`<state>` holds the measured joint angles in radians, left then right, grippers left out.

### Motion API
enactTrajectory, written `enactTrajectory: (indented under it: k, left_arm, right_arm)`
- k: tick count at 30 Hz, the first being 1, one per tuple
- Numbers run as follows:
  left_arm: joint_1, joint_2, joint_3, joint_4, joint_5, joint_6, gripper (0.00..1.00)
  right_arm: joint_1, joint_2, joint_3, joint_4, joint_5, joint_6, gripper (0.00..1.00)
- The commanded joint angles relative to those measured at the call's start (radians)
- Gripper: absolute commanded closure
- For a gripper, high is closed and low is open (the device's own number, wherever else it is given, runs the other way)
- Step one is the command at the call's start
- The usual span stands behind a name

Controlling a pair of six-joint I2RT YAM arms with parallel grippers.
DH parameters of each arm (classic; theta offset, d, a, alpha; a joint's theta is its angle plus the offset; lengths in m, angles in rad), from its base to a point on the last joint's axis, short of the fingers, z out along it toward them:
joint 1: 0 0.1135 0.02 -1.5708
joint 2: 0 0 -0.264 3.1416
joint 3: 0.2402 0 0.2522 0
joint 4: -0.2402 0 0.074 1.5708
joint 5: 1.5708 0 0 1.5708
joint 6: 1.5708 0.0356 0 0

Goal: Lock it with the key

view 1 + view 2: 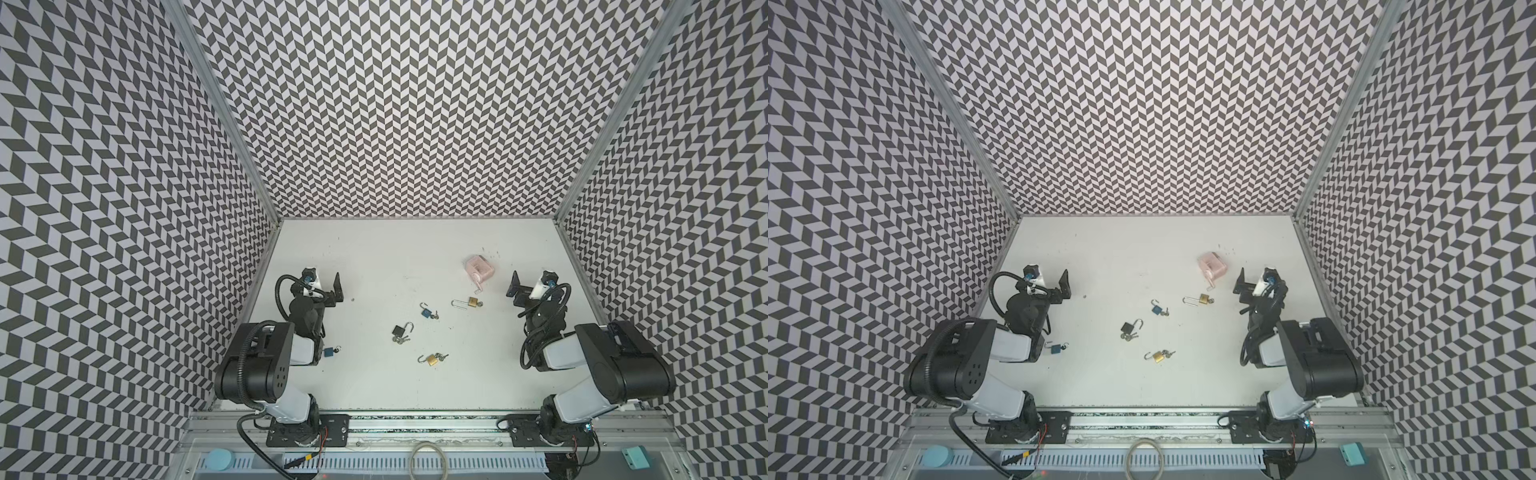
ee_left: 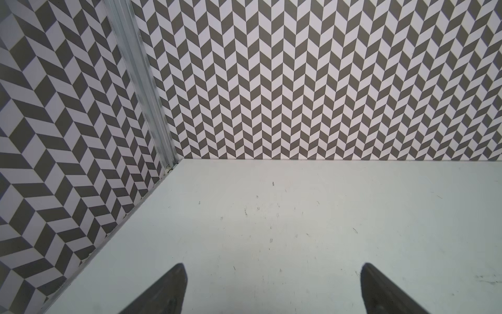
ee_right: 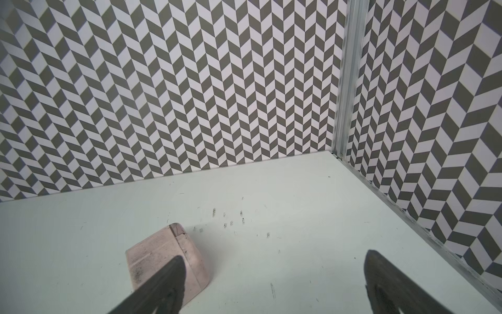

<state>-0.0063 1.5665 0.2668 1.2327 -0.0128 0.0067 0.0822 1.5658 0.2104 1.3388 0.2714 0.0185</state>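
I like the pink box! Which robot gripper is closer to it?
The right. The right gripper hangs open just beside the pink box; the left gripper is open too, far off on the box's other side.

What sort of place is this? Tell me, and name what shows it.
Probably a robot test cell: black-and-white chevron-patterned walls enclose a white tabletop, two black-and-grey robot arms are bolted to the aluminium rail at its front, and small padlocks with keys lie on it.
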Motion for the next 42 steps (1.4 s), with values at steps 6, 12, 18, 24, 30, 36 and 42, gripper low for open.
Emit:
enactTrajectory:
  k: [6, 12, 18, 24, 30, 36, 42]
  left_arm:
    - [0.003, -0.008, -0.005, 0.015, 0.013, 0.000, 0.01]
    - [0.006, -0.009, -0.005, 0.014, 0.019, -0.001, 0.01]
    - [0.007, -0.009, -0.005, 0.015, 0.020, -0.001, 0.01]
    - [0.002, -0.012, -0.011, 0.020, 0.010, 0.003, 0.01]
    - [-0.146, -0.142, -0.127, 0.128, -0.199, 0.113, 0.01]
    - [-0.319, -0.316, -0.084, -0.077, -0.522, 0.089, 0.01]
    - [-0.423, -0.443, 0.097, -0.486, -0.661, -0.137, 0.01]
  right_arm:
    - [0.002, 0.008, -0.006, 0.053, -0.003, -0.003, 0.01]
    - [-0.001, 0.008, -0.005, 0.052, -0.004, -0.002, 0.01]
    - [0.001, 0.008, -0.005, 0.051, -0.004, -0.003, 0.01]
    - [0.001, 0.009, -0.006, 0.052, -0.004, -0.003, 0.01]
    - [0.005, -0.052, -0.046, 0.079, -0.034, -0.026, 0.01]
    - [0.017, -0.234, -0.031, -0.105, 0.049, -0.007, 0.01]
    - [0.008, -0.441, 0.041, -0.358, 0.061, 0.152, 0.01]
